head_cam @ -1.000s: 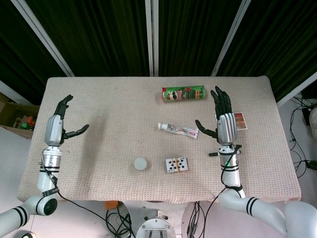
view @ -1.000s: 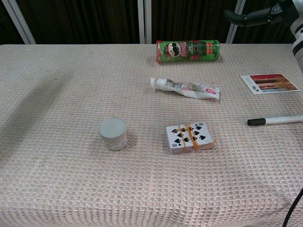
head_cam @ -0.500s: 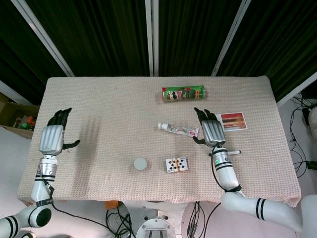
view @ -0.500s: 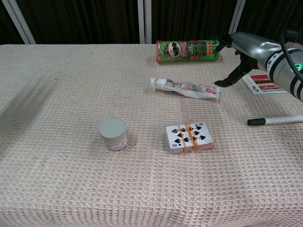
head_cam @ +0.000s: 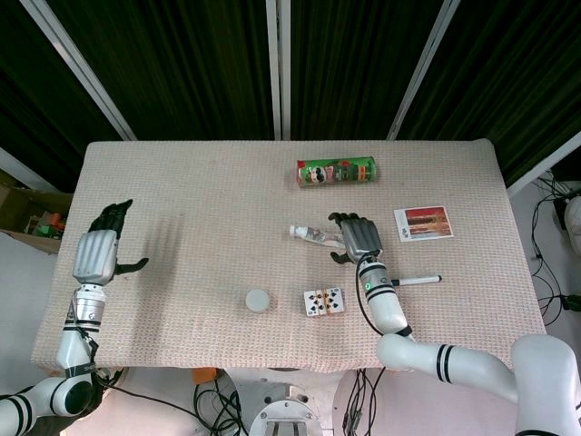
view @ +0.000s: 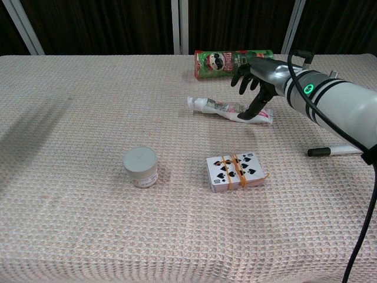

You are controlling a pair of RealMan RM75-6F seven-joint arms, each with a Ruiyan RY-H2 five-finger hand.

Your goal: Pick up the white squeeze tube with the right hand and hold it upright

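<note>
The white squeeze tube (head_cam: pixel 314 235) (view: pixel 227 109) lies flat near the middle of the table, cap end to the left. My right hand (head_cam: pixel 359 236) (view: pixel 257 78) hovers over its right half with fingers spread, the thumb reaching down to the tube's crimped end. It holds nothing. My left hand (head_cam: pixel 98 249) stays raised over the table's left edge, fingers apart and empty; only the head view shows it.
A green chips can (head_cam: pixel 337 171) (view: pixel 233 63) lies behind the tube. A banded deck of cards (head_cam: pixel 324 302) (view: pixel 237 171) and a small white jar (head_cam: pixel 258 300) (view: pixel 140 166) sit in front. A pen (head_cam: pixel 414 281) (view: pixel 341 150) and a photo card (head_cam: pixel 422 222) lie to the right.
My right hand has swung leftward and lowered from beside the photo card to over the tube's right end. The left hand lowered earlier and now holds still.
</note>
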